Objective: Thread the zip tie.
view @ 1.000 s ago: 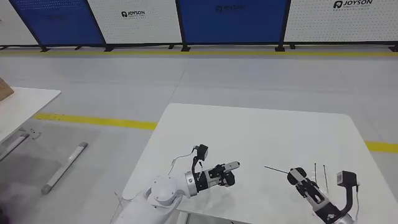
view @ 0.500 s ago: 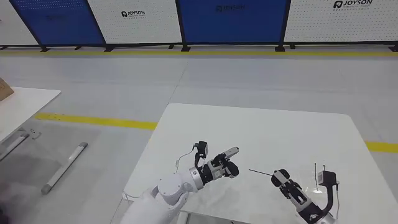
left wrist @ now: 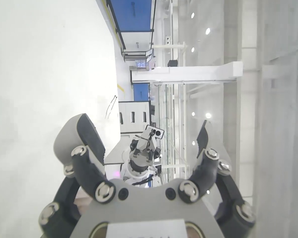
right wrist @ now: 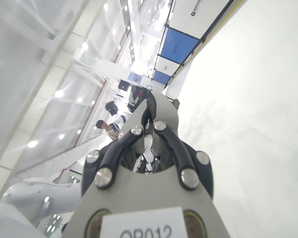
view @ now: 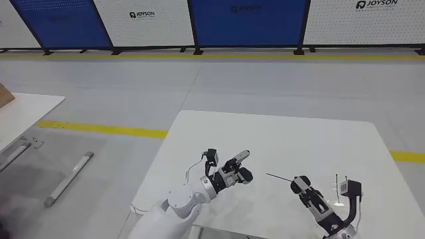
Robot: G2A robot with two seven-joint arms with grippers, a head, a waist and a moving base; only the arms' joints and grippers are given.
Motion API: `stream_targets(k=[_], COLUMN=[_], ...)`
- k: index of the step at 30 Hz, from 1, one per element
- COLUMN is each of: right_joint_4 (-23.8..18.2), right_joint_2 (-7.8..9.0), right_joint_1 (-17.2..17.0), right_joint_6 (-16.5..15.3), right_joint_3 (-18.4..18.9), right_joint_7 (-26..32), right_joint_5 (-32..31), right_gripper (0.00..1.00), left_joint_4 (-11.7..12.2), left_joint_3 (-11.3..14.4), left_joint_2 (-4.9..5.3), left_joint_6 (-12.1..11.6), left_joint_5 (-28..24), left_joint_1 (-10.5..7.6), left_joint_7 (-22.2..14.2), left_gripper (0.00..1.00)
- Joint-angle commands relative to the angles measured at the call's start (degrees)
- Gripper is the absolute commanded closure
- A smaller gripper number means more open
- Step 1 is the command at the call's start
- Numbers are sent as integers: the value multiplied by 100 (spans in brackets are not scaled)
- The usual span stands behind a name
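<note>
Overhead, the zip tie [view: 279, 177] is seen pinched at one end in the right gripper [view: 295, 183], whose jaws are pressed together on it. Its long axis runs from the fingertips out toward a point between 9 and 10 o'clock in the top view. The thin free end is aimed at the left gripper [view: 243, 164] but is kept apart from it. The tie is held above the white table [view: 279, 133], not laid on it.

The left gripper is placed between 9 and 10 o'clock from the right one, and its jaws are spread wide with nothing between them. In the left wrist view the right gripper [left wrist: 145, 139] is framed between the two open fingers [left wrist: 87, 130], and the tie [left wrist: 141, 136] is seen as a fine dark line across its tip.

Two spare ties [view: 337, 187] are laid on the table at 3 o'clock from the right gripper, close together, with their long axes running 12 to 6 o'clock.

Writing is carried in two places. A white label [right wrist: 144, 224] with dark characters, cut off by the frame edge, is fixed to the right gripper's body. Logos are printed on the white and blue panels [view: 246, 10] standing at 12 o'clock beyond the table.
</note>
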Motion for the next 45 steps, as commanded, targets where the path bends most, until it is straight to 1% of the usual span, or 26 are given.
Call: stream_targets(k=[1,3,4,19,21,22,26,28,31,45], right_joint_4=[62,220,260,258,295,357,679,800,904,910], right_joint_2=[-42,-81,-86,-93,-119,-140,-251,-294,-333,-335], right_joint_1=[100,214,236,251,337,406,736,859,963,970], right_joint_6=[0,0,0,26,74,69,86,103,153,161], right_joint_3=[-178,-358,-387,-397,-491,-572,-1002,-1164,-1311,-1320], right_joint_7=[-175,-283,-308,-353,-431,-566,-1023,-1139,-1220,-1221], right_joint_5=[51,13,-20,2,49,-44,-270,-370,-557,-577], right_gripper=[100,100,100,100,100,100,100,100,100,100], left_joint_4=[14,54,68,68,68,68,68,68,68,68], left_joint_3=[59,151,205,205,205,205,205,205,205,205], left_joint_2=[-23,-47,-66,-66,-66,-66,-66,-66,-66,-66], left_joint_6=[25,163,259,259,259,259,259,259,259,259], left_joint_5=[28,144,218,218,218,218,218,218,218,218], left_joint_1=[-32,-87,-122,-122,-122,-122,-122,-122,-122,-122], left_joint_7=[228,477,710,710,710,710,710,710,710,710], left_gripper=[0,0,0,0,0,0,0,0,0,0])
